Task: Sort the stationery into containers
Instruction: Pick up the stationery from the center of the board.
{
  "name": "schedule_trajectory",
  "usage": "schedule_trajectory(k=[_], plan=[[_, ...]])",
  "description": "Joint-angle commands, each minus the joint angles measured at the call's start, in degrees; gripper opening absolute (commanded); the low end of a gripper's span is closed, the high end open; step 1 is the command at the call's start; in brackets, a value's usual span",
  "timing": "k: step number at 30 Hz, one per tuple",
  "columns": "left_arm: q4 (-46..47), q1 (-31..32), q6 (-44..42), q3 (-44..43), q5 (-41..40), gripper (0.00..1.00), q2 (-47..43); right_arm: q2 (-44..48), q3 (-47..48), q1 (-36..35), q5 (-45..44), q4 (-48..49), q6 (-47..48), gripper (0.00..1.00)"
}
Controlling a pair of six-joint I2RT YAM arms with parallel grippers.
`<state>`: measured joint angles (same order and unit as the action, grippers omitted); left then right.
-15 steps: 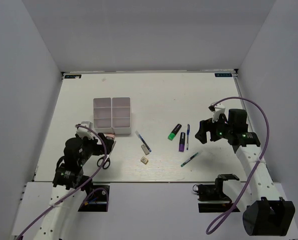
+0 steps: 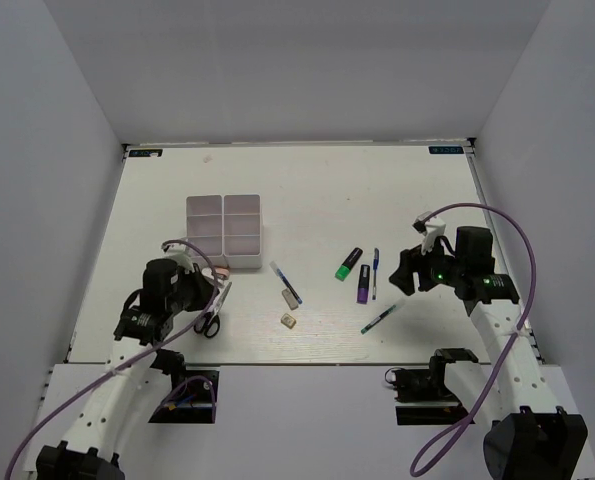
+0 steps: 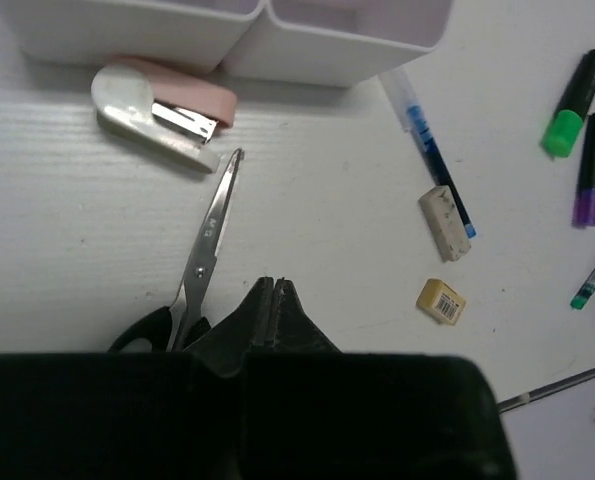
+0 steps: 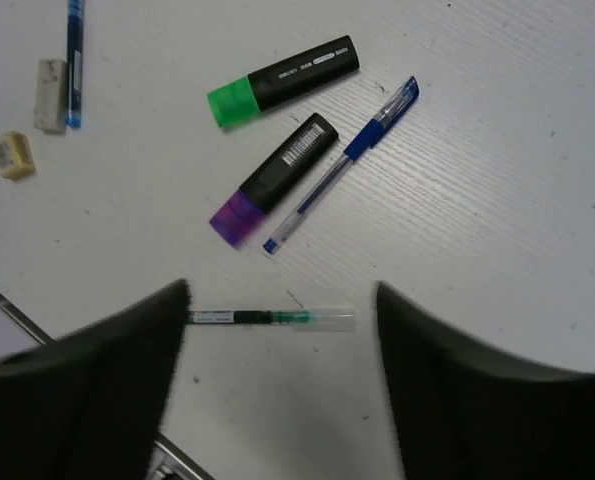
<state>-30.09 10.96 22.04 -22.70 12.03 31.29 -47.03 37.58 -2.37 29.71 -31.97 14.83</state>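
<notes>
The white organiser tray [image 2: 224, 222] stands left of centre, and its near wall [image 3: 247, 35] shows in the left wrist view. Black-handled scissors [image 3: 205, 258] lie just left of my left gripper [image 3: 275, 283], which is shut and holds nothing; from above, the left gripper [image 2: 220, 292] sits over the scissors [image 2: 210, 320]. My right gripper [image 4: 282, 290] is open above a thin green pen [image 4: 272, 319], which lies on the table between its fingers. Green highlighter [image 4: 282, 80], purple highlighter [image 4: 275, 178] and blue pen [image 4: 342, 165] lie beyond it. Two erasers [image 3: 445, 222] [image 3: 441, 301] lie beside another blue pen [image 3: 432, 150].
A pink and white stapler [image 3: 162, 105] lies against the tray's near wall, close to the scissors' tip. From above, the right gripper [image 2: 402, 275] hovers right of the highlighters [image 2: 349, 263]. The table's near edge runs just in front of the green pen [image 2: 379, 318].
The left arm has shifted slightly down and right over the scissors. The right gripper has moved a little nearer and lower, toward the green pen. No item has moved.
</notes>
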Motion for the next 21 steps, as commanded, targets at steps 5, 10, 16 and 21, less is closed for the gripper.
schedule_trajectory(k=[5, 10, 16, 21], plan=[[-1.3, 2.4, 17.0, -3.1, -11.7, 0.57, 8.9, -1.1, 1.7, -0.3, -1.3, -0.7, 1.8, 0.90], [5.6, 8.8, 20.8, 0.1, -24.2, 0.73, 11.9, -0.5, 2.0, -0.2, -1.2, -1.3, 1.8, 0.90], [13.8, 16.8, 24.8, 5.3, -40.6, 0.64, 13.0, -0.1, 1.9, -0.2, -1.1, -1.4, 2.4, 0.90], [18.6, 18.8, 25.4, 5.1, -47.6, 0.55, 18.0, -0.2, 2.0, -0.2, -0.6, -1.9, 2.7, 0.90]])
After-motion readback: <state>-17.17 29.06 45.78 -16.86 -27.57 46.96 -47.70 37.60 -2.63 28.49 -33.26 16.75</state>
